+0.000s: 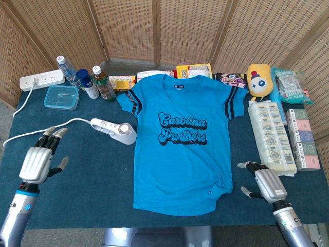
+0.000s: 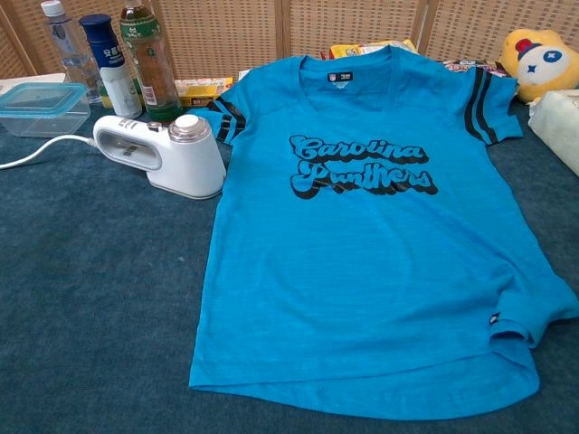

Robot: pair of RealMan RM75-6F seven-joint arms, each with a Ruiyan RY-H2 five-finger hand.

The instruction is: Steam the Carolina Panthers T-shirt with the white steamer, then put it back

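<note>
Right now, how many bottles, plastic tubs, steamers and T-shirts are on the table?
Bottles: 3
Plastic tub: 1
Steamer: 1
T-shirt: 1
Total: 6

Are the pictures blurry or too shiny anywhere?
Head view: sharp, evenly lit, only soft shadows, no glare on the T-shirt. Chest view: also sharp; the steamer has a small shine on its cap, and the near table looks darker.

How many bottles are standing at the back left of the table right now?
3, in a row behind the steamer: a clear water bottle farthest left, a blue-capped white bottle in the middle, and a green-labelled drink bottle nearest the T-shirt. None appears hidden.
</note>
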